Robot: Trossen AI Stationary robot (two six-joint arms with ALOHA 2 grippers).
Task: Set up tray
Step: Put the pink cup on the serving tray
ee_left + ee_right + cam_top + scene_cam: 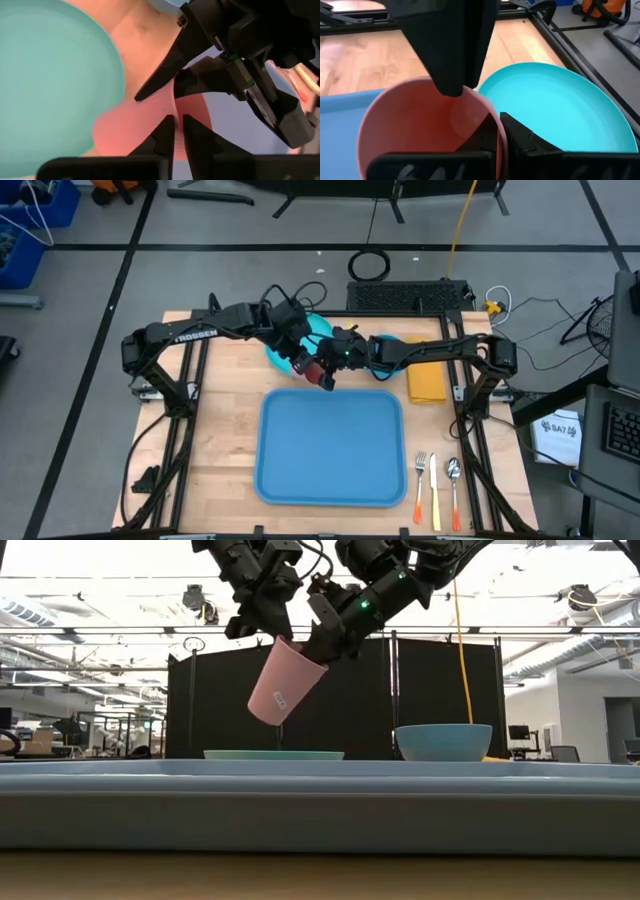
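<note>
A pink cup (pixel 286 682) hangs tilted in the air above the far edge of the large blue tray (pixel 330 448), rim up and base low toward the left. In the high view the cup (pixel 320 371) sits between both grippers. My left gripper (pixel 178 119) comes from the left and my right gripper (pixel 500 119) from the right; the right is shut on the cup's rim, the left slightly open around it. A turquoise plate (pixel 305 332) and a blue bowl (pixel 443 741) rest on the table beyond the tray. My left gripper has the cup's rim (pixel 177 106) between its two slightly open fingers, coming from above and the table's left. The cup is lifted clear and tilted. My right gripper pinches the rim (pixel 502 131) close beside my left gripper's fingers, with one finger (pixel 485 137) inside the cup and one (pixel 522 140) outside. It comes slanting down from the table's right.
A yellow-orange napkin (pixel 427 383) lies on the table right of the tray's far corner. A fork, knife and spoon (pixel 436 486) lie side by side to the right of the tray. The plate (pixel 560 107) is just beyond the cup.
</note>
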